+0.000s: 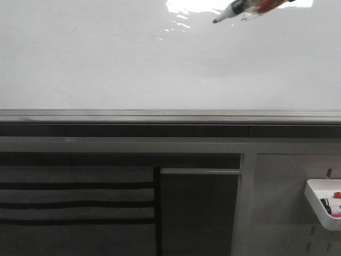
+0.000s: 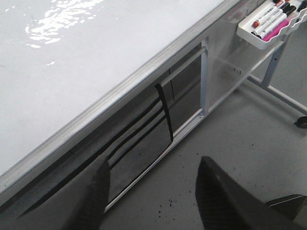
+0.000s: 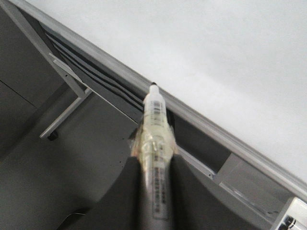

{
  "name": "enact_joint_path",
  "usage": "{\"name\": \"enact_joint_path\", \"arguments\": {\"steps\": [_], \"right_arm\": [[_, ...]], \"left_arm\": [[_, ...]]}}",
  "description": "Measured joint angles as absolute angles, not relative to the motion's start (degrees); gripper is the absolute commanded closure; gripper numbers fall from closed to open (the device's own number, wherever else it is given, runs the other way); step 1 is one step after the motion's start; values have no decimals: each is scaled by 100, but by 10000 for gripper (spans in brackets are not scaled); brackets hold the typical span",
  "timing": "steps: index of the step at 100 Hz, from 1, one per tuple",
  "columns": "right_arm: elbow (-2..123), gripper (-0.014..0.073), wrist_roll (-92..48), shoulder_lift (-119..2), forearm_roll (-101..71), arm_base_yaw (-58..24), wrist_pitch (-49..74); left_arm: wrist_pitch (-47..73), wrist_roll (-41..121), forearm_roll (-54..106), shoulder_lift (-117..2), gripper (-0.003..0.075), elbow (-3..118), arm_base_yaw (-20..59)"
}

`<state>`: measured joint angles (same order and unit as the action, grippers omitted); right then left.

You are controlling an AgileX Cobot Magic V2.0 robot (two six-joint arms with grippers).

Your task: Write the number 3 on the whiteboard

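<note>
While the right gripper (image 3: 154, 165) is clamping a marker pen (image 3: 154, 143) between its dark fingers (image 3: 184, 191), the pen's black tip is pointing toward the grey metal edge rail (image 3: 201, 122) in the right wrist view, with tape wrapping the barrel just above the fingers. In the front view the same pen (image 1: 240, 9) is entering from the top edge, tilted, tip aimed down and to the left; whether the tip is touching the surface cannot be told. The whiteboard (image 1: 133, 64) is filling the upper half of the front view, glossy, bare of any ink, with bright glare (image 1: 192, 6) sitting just beside the pen. No number 3 is showing on the board.

The left gripper (image 2: 153, 191) is hanging with its two dark fingers (image 2: 220, 196) spread apart, holding nothing, off the board's edge and over the grey floor (image 2: 240, 134). Below the rail, dark panels (image 1: 200, 213) and a slatted section (image 1: 74, 194) are sitting under the board. A white tray (image 1: 322, 202) on the grey pegboard panel (image 1: 282, 202) is carrying several markers (image 2: 271, 19), red, black and pink among them.
</note>
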<state>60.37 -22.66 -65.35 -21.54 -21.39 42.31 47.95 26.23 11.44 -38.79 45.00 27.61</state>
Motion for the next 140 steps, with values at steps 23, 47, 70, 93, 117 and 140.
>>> {"name": "enact_joint_path", "arguments": {"steps": [23, 47, 70, 93, 117, 140], "right_arm": [[6966, 641, -2266, -7637, -2089, -2332, 4280], [7524, 641, -2266, -8368, -2051, -2479, 3926], [7826, 641, -2251, -8897, -1794, -2479, 3761], [7864, 641, -1744, -8923, -1592, -2164, 4162], [7533, 641, -1718, -9059, -1429, -2557, 4020], [7559, 641, -1718, -9047, -1370, -2320, 4570]], "left_arm": [[4795, 2623, 1144, -3879, 353, 4500, 2761], [4746, 2623, 1144, -3879, 353, 4500, 2761], [4698, 2623, 1154, -3879, 353, 4500, 2761], [4698, 2623, 1154, -3879, 353, 4500, 2761], [4698, 2623, 1154, -3879, 353, 4500, 2761], [4698, 2623, 1154, -3879, 353, 4500, 2761]]}}
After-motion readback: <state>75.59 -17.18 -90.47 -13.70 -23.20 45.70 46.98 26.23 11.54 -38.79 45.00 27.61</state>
